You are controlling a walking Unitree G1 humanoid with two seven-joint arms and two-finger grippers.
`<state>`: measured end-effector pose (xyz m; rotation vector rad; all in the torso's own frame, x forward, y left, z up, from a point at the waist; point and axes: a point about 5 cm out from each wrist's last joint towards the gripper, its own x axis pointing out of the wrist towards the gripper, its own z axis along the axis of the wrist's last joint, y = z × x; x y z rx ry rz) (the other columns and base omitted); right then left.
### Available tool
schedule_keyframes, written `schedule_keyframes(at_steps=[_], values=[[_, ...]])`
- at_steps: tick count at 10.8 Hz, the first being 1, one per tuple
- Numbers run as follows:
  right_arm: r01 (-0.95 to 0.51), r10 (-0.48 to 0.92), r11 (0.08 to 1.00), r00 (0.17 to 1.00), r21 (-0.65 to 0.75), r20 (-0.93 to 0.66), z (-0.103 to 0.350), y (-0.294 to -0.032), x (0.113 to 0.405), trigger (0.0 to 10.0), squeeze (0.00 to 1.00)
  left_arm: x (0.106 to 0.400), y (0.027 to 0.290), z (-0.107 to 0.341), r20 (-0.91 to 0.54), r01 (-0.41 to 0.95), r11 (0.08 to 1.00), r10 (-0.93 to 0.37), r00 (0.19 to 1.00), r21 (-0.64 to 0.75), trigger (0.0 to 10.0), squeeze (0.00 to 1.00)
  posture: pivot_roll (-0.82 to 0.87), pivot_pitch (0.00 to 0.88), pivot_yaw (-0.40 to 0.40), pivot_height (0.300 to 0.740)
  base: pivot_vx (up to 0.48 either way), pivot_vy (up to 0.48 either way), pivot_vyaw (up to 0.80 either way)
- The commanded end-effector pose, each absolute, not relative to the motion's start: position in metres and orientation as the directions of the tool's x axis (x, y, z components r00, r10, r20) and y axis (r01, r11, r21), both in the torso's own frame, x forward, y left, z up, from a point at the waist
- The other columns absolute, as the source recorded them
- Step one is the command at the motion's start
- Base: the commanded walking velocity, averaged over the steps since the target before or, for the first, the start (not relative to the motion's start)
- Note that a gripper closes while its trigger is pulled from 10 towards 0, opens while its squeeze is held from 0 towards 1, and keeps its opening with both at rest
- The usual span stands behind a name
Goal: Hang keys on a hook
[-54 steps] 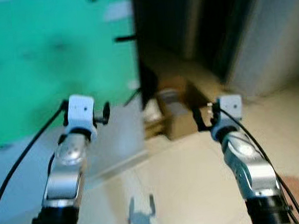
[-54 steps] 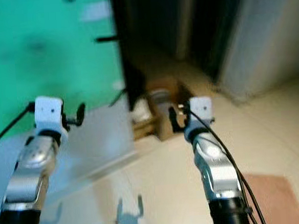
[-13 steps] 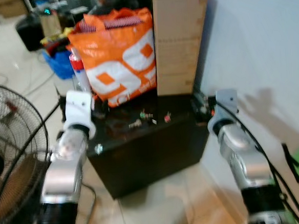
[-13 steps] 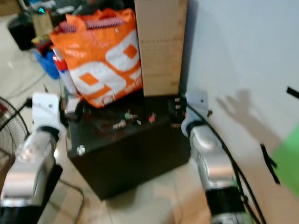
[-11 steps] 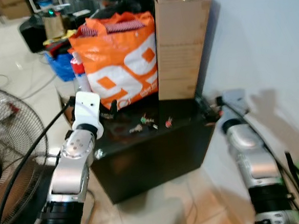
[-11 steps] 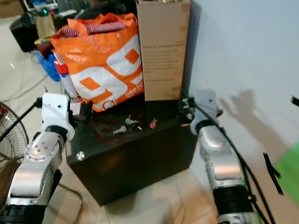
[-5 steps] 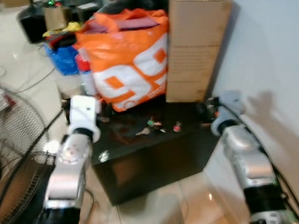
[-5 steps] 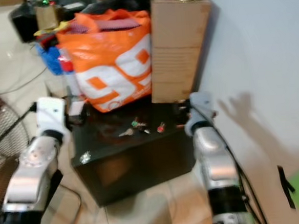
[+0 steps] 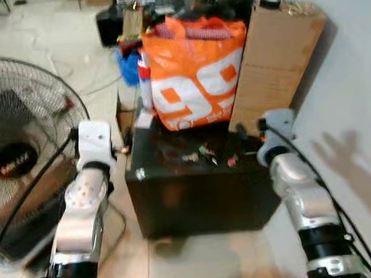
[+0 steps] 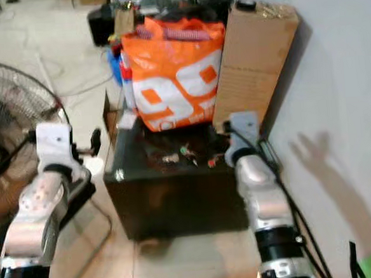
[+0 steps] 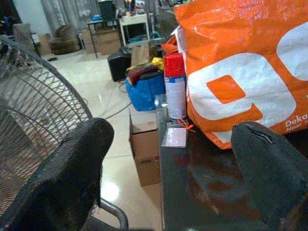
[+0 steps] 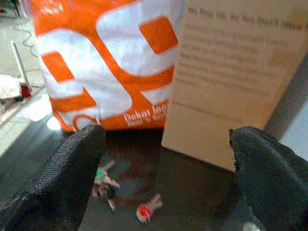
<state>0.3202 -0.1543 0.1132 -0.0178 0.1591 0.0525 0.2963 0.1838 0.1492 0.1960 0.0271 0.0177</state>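
Note:
A small bunch of keys with a green tag lies on the glossy black cabinet. Beside it lies a key with a red tag. In the right wrist view the bunch and the red-tagged key lie a short way beyond my right gripper. That gripper is open and hovers by the cabinet's right front corner. My left gripper is open and empty, held off the cabinet's left edge; its two fingers stand wide apart.
An orange and white bag and a tall cardboard box stand behind the keys, against a pale wall. A floor fan is at the left. A red spray can, a blue bag and a small carton sit by the cabinet's left.
The camera has swung from a green wall and doorway to the black cabinet; over the last second the view shifted, bringing the fan further in. Both grippers hold the same open pose.

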Motion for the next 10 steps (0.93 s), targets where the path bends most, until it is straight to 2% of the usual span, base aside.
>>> schedule_keyframes(at_steps=[1,7,10], values=[[-0.063,0.061,0.998,0.986,-0.005,-0.154,0.114,-0.150,0.319,10.0,1.00,0.296,0.186,0.152,-0.010,-0.021,0.981,0.023,1.000,0.192,10.0,0.00,0.01,0.000,-0.033,0.740,0.000,0.000,0.00],[-0.033,0.027,0.999,0.984,-0.031,-0.176,0.108,-0.165,0.298,10.0,1.00,0.287,0.170,0.143,-0.031,0.058,0.979,-0.053,0.998,0.196,10.0,0.00,-0.05,0.000,0.001,0.740,0.303,0.000,0.00],[-0.040,0.033,0.999,0.982,-0.033,-0.185,0.110,-0.166,0.285,10.0,0.98,0.287,0.169,0.143,-0.034,0.088,0.978,-0.083,0.996,0.190,10.0,0.00,-0.08,0.000,-0.002,0.740,0.349,0.000,0.00]])
